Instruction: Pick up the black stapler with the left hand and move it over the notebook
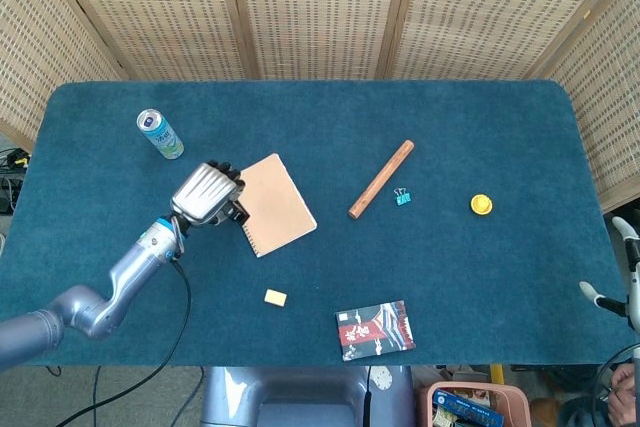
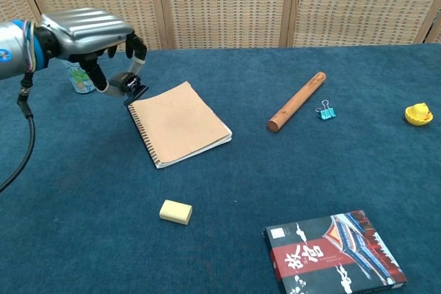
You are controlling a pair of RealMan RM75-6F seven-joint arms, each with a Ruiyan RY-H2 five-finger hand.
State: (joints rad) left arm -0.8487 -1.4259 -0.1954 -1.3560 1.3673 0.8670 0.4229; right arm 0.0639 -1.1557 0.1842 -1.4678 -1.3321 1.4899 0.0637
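Chest view: the small black stapler (image 2: 129, 86) is pinched under the left hand (image 2: 86, 33), lifted off the bench, beside the tan spiral notebook (image 2: 180, 122). It could be dropped, since little is held.

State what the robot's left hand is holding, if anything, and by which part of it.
The left hand holds the black stapler from above, fingers closed around its rear; the front end sticks out by the notebook.
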